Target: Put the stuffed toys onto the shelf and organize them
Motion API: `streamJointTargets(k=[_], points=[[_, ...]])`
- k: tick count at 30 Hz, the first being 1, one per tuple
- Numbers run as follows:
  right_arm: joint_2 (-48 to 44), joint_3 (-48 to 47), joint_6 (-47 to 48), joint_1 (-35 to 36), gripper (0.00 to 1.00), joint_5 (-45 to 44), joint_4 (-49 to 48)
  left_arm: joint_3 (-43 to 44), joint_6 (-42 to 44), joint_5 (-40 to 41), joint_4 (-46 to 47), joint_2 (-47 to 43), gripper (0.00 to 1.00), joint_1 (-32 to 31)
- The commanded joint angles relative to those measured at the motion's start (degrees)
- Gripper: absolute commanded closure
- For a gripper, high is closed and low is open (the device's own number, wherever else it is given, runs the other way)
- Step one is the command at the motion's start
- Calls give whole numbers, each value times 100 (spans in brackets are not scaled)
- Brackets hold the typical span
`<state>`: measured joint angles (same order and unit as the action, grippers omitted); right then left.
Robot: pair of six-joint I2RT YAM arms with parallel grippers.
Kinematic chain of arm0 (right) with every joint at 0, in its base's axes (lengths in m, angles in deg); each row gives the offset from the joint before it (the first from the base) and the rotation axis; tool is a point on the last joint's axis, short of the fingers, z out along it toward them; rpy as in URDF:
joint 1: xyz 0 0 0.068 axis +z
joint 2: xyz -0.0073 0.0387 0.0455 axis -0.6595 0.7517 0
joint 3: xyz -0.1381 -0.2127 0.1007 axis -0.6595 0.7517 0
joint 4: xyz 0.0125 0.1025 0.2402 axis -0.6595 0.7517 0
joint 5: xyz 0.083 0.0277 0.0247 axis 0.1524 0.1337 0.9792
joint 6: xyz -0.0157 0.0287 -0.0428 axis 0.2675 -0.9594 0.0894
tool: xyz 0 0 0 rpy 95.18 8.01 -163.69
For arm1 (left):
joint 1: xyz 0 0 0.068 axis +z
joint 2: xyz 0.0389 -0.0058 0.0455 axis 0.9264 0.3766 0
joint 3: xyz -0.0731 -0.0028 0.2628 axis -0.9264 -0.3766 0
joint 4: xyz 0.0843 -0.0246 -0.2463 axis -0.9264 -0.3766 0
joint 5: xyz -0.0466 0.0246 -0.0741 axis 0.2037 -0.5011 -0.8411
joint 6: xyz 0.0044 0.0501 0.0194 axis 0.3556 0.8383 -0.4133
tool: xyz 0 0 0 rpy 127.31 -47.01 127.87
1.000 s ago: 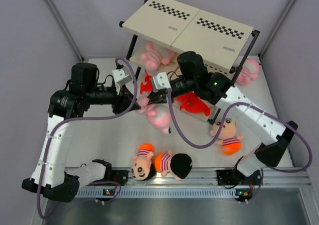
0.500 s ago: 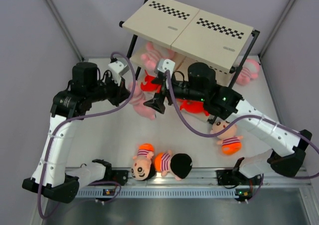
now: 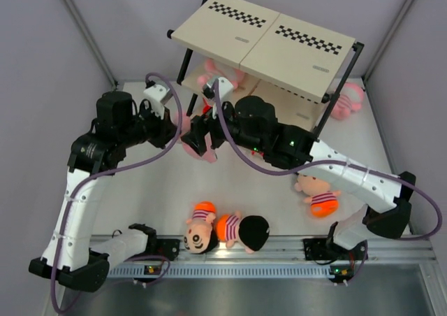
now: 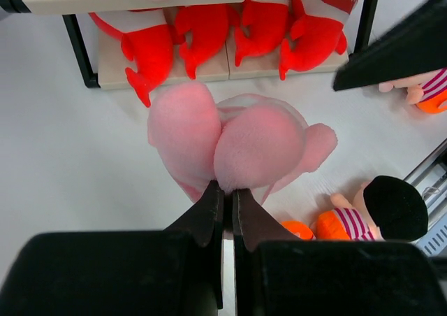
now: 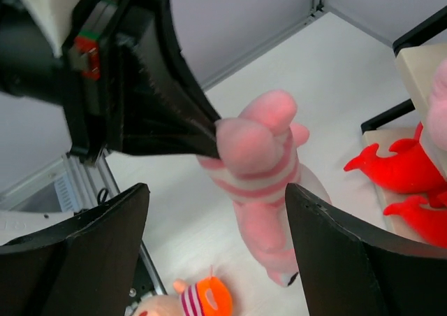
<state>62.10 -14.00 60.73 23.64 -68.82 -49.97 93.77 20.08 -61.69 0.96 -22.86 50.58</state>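
Jaws pinched together on a fold of a pink plush animal (image 4: 237, 141), the left gripper (image 4: 225, 194) holds the toy over the white table (image 3: 160, 197), just in front of the shelf's left end. Whether the toy's foot touches the table I cannot tell. The right gripper (image 5: 216, 190) faces it from the right, jaws wide apart on either side of the striped plush, not touching it. The shelf (image 3: 265, 36) stands at the far side of the table, with red toys (image 4: 209, 33) on its lowest board and a second pink plush (image 3: 213, 75) on the middle one. A third pink plush (image 3: 343, 101) lies by the shelf's right leg. Two boy dolls (image 3: 234, 231) lie together at the near edge, and a third boy doll (image 3: 318, 194) lies to their right.
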Motion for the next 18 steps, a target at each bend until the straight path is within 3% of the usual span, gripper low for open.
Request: streamJointTargets(k=[1, 6, 17, 18], points=[[238, -607, -669, -100, 23, -207, 27, -67, 96, -98, 378, -291, 100, -1], [467, -677, -1320, -505, 29, 224, -69, -76, 53, -98, 387, -353, 100, -1], [1004, -985, -1742, -531, 38, 769, -368, -58, 105, -63, 387, -371, 100, -1], [1056, -994, -1777, -531, 43, 813, -360, -50, 114, -28, 387, -371, 100, -1]])
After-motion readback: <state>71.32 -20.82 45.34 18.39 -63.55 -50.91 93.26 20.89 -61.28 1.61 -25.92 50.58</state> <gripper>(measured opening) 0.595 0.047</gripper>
